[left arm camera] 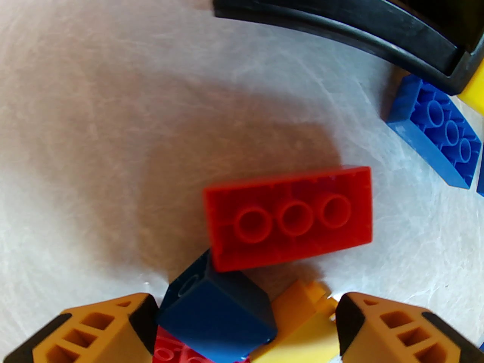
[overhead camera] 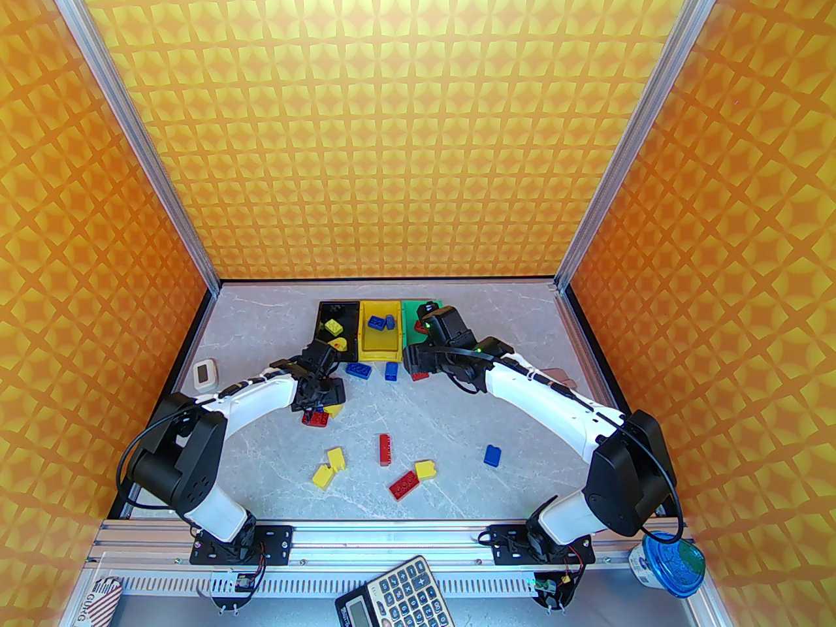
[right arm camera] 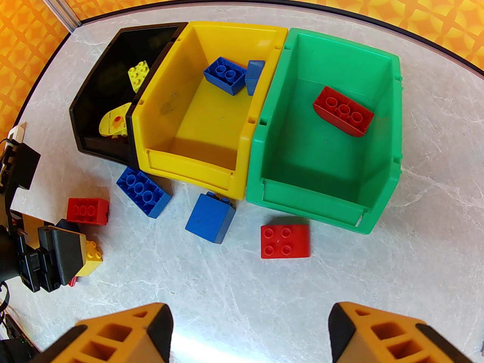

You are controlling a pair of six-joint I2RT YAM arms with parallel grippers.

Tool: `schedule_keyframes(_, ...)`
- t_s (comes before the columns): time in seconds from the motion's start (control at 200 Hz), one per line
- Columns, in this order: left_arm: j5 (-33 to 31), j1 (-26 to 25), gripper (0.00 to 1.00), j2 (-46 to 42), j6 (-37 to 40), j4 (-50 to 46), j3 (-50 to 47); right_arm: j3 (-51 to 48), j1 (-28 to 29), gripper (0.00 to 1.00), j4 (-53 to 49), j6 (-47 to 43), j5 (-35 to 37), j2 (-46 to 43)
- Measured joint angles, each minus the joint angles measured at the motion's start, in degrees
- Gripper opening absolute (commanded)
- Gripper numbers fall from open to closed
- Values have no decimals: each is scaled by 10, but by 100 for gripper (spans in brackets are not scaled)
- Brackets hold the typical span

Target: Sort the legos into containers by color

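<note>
The left end effector [left arm camera: 245,316] is low over the surface, its fingers well apart and straddling a small heap. A tilted blue brick [left arm camera: 215,316] lies against its left pad, a yellow brick [left arm camera: 302,316] sits just inside its right pad, and a bit of red shows under both. Nothing looks lifted, and I cannot tell whether the pads press yet. Just ahead lies a red brick [left arm camera: 289,217], hollow side up. The black bin [left arm camera: 340,10] stands farther ahead to its right.

Closing here would likely pinch blue and yellow together, two colours bound for two bins. It seems better to shift left until only the blue sits between the pads, square them to its flat sides, then squeeze and lift straight up.

The right end effector [right arm camera: 249,316] hovers wide open and empty. A square red brick [right arm camera: 284,236] lies ahead of it, just before the green bin [right arm camera: 314,202].
</note>
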Motion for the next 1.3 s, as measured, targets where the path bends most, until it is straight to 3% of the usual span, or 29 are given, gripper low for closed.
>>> schedule_keyframes(0.95,29,-4,41,28,43,38,17,-3,0,72,0,0,19,0)
schedule_keyframes(1.15,29,-10,42,28,43,37,21,-12,0,72,0,0,19,0)
schedule_keyframes(1.245,30,-11,64,28,49,35,26,-16,0,72,0,0,19,0)
schedule_keyframes(1.295,29,-12,68,28,44,30,30,-17,0,72,0,0,19,0)
